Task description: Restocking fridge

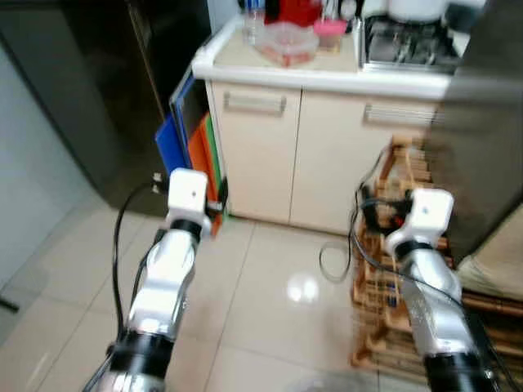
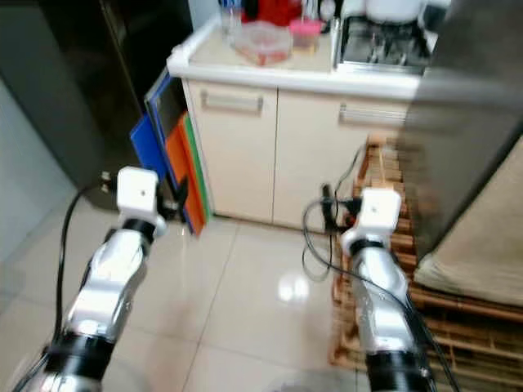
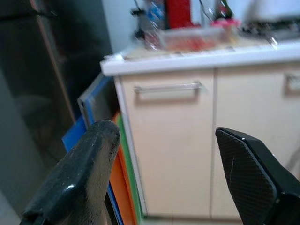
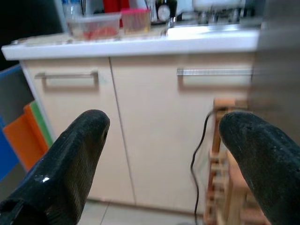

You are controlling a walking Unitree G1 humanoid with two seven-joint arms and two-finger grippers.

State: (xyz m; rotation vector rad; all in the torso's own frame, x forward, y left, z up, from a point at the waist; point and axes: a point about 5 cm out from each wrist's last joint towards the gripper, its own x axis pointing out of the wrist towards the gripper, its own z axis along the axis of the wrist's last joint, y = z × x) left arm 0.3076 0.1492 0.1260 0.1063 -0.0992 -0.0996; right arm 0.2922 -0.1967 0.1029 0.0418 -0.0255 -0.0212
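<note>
A dark fridge (image 1: 82,90) stands at the left, its door closed. On the white counter (image 1: 327,79) sit a clear container of red food (image 1: 286,42), a pink cup (image 1: 329,33) and a water bottle (image 1: 253,20). Both silver arms reach forward over the tiled floor, well short of the cabinets. In the left wrist view my left gripper (image 3: 165,133) is open and holds nothing, facing the cabinet handle (image 3: 168,87). My right gripper (image 4: 164,121) is also open and holds nothing, pointing at the cabinet doors (image 4: 154,131).
Blue, orange and green boards (image 1: 192,147) lean between the fridge and the cabinet. A wooden rack (image 1: 392,269) with a black cable (image 1: 335,261) stands at the right beside a tall grey panel (image 1: 482,122). A stove (image 1: 409,45) sits on the counter.
</note>
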